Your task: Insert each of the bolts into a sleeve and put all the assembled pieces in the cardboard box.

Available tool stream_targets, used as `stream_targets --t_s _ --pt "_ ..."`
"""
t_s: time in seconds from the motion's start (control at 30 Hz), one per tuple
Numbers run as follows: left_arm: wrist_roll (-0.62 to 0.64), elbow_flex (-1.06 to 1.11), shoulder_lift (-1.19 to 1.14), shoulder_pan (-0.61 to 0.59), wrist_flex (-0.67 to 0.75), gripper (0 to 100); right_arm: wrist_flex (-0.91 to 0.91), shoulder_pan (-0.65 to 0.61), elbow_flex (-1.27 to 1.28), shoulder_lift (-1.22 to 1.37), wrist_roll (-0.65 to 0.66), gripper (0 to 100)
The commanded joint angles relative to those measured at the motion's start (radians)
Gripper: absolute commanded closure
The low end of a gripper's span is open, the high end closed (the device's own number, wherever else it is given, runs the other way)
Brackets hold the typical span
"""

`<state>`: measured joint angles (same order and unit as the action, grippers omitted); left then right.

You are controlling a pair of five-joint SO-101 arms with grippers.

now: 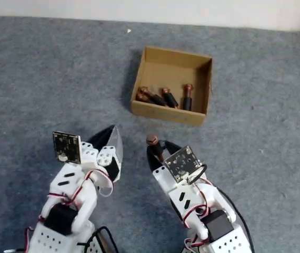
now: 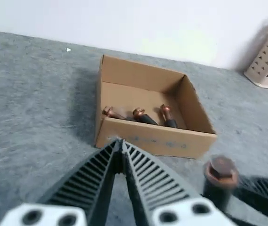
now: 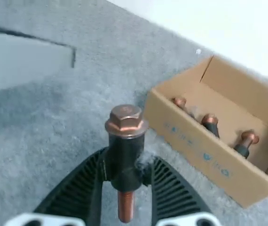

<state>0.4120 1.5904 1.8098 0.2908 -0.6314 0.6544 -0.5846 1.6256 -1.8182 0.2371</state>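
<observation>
The right pincer (image 3: pixel 127 162) is gripping a sleeved bolt (image 3: pixel 126 136) upright near the cardboard box (image 1: pixel 166 113), while the left pincer (image 2: pixel 121 146) is hovering closed and empty beside it.

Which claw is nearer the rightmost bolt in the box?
Right. The right claw, gripping a sleeved bolt, sits before the box front, diagonal from the rightmost bolt; the left claw is farther left.

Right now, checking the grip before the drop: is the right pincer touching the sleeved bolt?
Touching. The right wrist view shows the right pincer clamped on the sleeved bolt, fingers flush against its black sleeve.
</observation>
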Motion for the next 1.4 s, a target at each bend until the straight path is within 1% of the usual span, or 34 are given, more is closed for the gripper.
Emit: stream_targets --t_s 0.0,0.1,0.2,0.27,0.4,0.53,0.6,0.73,0.83,1.1,1.23,1.37 --pt "0.006 0.099 0.005 -0.094 0.153 100 -0.021 0.012 -0.012 -0.018 0.009 98.9" --pt "0.006 0.107 0.004 -0.189 0.155 99 -0.021 0.012 -0.012 -0.018 0.009 98.9" --pt "0.006 0.107 0.002 -0.243 0.141 99 -0.021 0.012 -0.012 -0.018 0.009 98.9" --pt "0.006 0.107 0.002 -0.251 0.106 99 -0.021 0.012 -0.012 -0.018 0.009 98.9" --pt "0.006 0.107 0.004 -0.251 -0.014 99 -0.021 0.012 -0.012 -0.018 0.005 98.9" --pt "0.006 0.107 0.004 -0.271 -0.031 99 -0.007 0.012 -0.018 -0.018 0.003 99.2" --pt "0.006 0.107 0.004 -0.282 -0.031 99 0.073 0.016 -0.038 -0.016 -0.035 99.2" --pt "0.006 0.107 0.004 -0.28 -0.031 99 0.255 0.012 -0.237 0.013 -0.083 99.2" --pt "0.006 0.107 0.004 -0.278 -0.031 99 0.294 0.012 -0.337 0.114 -0.08 99.2" --pt "0.006 0.107 0.004 -0.277 -0.031 99 0.289 0.019 -0.53 0.565 -0.081 99.2" --pt "0.006 0.107 0.002 -0.278 -0.031 99 0.289 0.091 -0.647 0.733 -0.081 99.2" --pt "0.006 0.107 0.002 -0.278 -0.031 99 0.289 0.166 -0.766 0.848 -0.081 99.2"
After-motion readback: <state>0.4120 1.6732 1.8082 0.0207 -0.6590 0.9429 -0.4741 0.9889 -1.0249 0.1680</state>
